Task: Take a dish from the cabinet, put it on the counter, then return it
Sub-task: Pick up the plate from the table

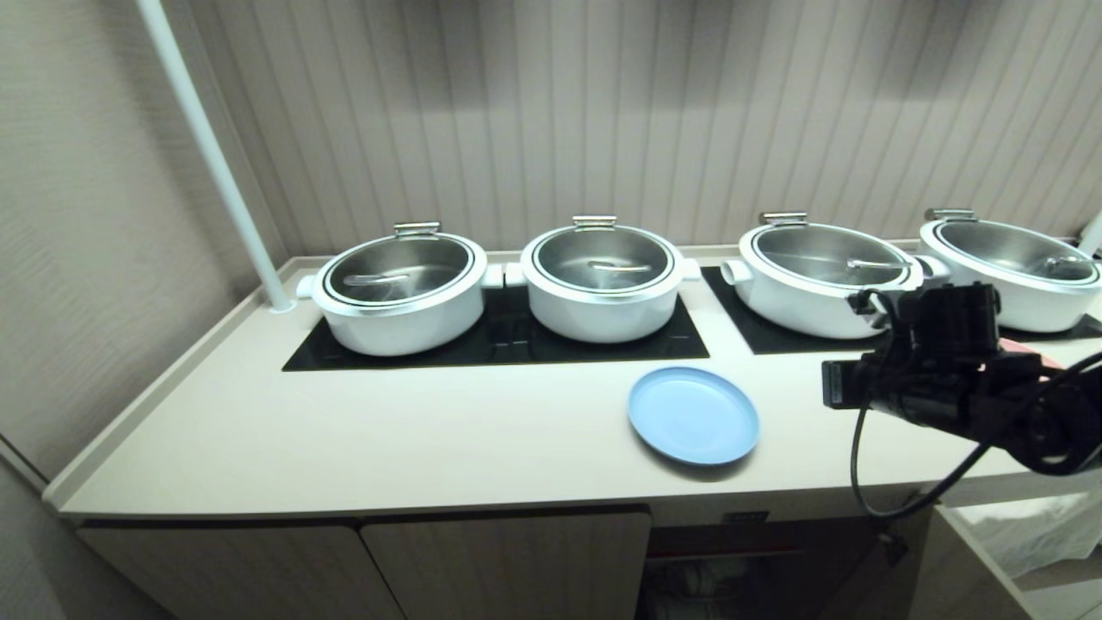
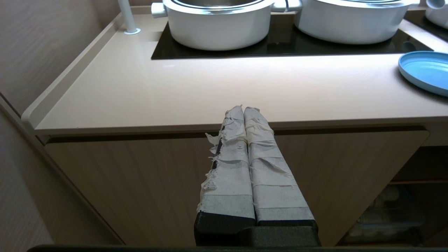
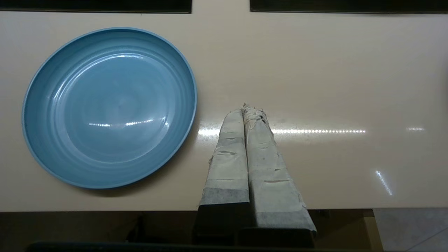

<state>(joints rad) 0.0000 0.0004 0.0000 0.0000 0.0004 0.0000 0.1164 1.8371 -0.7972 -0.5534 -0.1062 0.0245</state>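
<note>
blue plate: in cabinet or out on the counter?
Out. The round light-blue plate lies flat on the cream countertop, empty; the right claw beside it holds nothing.

Four lidded white pots point(image 1: 398, 293); white pole point(image 1: 215, 159)

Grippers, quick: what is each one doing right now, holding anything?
Left gripper: shut, holding nothing, in front of the cabinet.
Right gripper: shut, empty, above the counter beside the dish.
</note>
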